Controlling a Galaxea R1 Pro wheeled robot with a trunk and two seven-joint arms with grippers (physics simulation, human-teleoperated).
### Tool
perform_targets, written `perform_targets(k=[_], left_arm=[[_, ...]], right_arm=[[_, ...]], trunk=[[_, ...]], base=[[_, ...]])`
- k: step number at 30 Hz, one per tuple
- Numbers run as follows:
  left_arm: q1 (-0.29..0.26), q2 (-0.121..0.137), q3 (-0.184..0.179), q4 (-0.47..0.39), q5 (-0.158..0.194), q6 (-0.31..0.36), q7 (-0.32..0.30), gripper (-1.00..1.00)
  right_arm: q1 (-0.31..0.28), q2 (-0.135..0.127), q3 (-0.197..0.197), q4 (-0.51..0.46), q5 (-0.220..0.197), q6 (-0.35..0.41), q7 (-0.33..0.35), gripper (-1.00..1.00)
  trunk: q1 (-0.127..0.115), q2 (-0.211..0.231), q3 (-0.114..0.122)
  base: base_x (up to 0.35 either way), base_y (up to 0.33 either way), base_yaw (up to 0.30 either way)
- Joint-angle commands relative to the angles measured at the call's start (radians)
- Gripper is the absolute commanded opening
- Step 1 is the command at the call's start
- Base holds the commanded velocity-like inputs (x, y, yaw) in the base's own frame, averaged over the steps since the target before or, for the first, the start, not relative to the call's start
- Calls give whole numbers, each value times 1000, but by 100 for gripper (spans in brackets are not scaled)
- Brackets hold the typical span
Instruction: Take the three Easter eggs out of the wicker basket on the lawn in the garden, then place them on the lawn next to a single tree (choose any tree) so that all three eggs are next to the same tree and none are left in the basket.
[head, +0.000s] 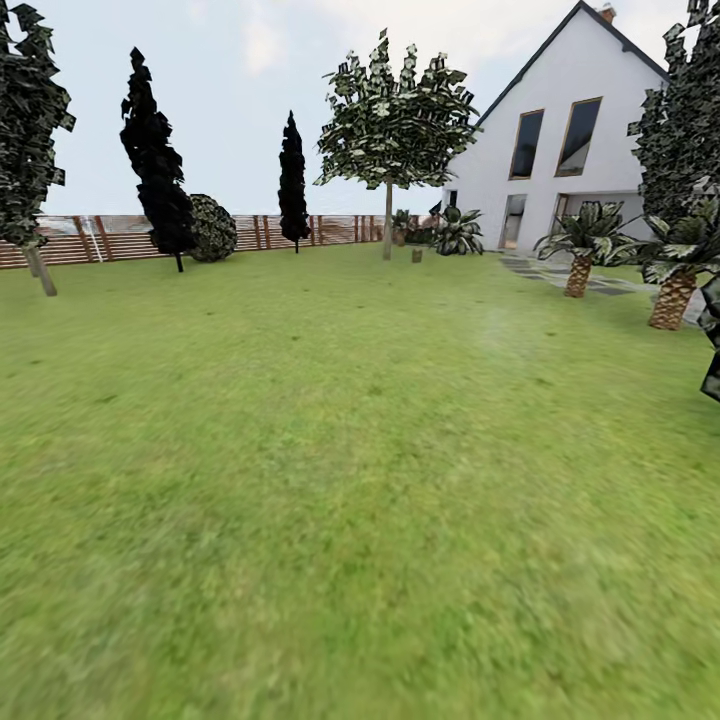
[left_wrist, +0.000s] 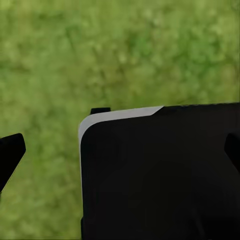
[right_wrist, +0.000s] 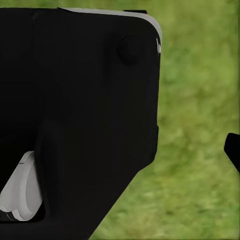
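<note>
The lawn (head: 330, 480) spreads wide and flat ahead of me in the head view. A leafy tree (head: 392, 120) on a pale straight trunk stands far off at its middle back. A small brown thing (head: 417, 255) sits beside that trunk, too small to identify. The eggs and the wicker basket are out of view. My left gripper (left_wrist: 120, 150) is open over grass, its black fingertips (left_wrist: 11, 150) far apart and nothing between them. One black fingertip (right_wrist: 233, 152) of my right gripper stands at the picture's edge, spread wide, with nothing held.
Two dark cypresses (head: 156, 170) and a round shrub (head: 212, 228) line the slatted wooden fence (head: 100, 238). Another tree (head: 30, 140) is at far left. Palms (head: 578, 262) and a stone path (head: 540, 270) lie before the white house (head: 560, 150). My black base (left_wrist: 160, 175) fills part of both wrist views.
</note>
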Motion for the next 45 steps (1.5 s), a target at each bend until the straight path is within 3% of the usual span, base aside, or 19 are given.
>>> perform_targets(k=[1, 45], left_arm=[[-1, 0, -1, 0, -1, -3, -2, 100], [-1, -1, -2, 1, -2, -3, -2, 100]], right_arm=[[0, 0, -1, -1, 1, -2, 0, 100], [0, 0, -1, -1, 1, -2, 0, 100]], trunk=[[1, -1, -1], [1, -1, -1]], base=[[273, 0, 0], [272, 0, 0]])
